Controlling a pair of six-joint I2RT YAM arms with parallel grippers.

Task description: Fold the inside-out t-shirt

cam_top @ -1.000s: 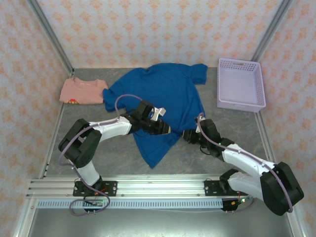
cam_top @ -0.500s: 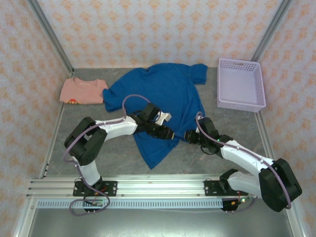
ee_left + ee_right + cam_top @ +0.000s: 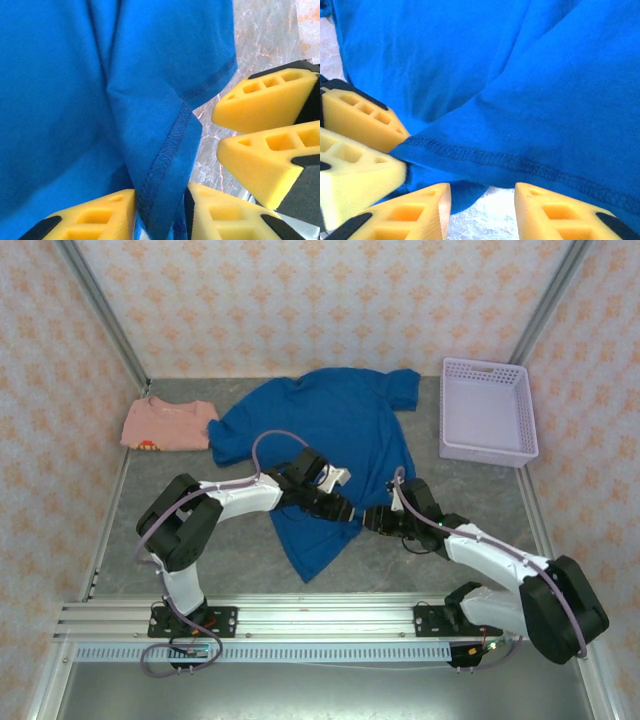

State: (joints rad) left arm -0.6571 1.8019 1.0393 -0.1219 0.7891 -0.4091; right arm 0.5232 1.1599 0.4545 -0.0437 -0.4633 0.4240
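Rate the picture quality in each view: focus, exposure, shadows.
Top external: evenly lit and sharp, only soft shadows on the grey table. Left wrist: the t-shirt hem stitching is crisp, the left gripper's fingers at the bottom edge blur, the table top right looks washed out. Right wrist: fabric in focus, the table patch between the right gripper's fingers is blown out bluish white.

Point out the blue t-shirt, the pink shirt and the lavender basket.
blue t-shirt (image 3: 330,420), top external view, on its mid-body fabric.
pink shirt (image 3: 168,425), top external view, on its middle.
lavender basket (image 3: 488,454), top external view, on its near wall.
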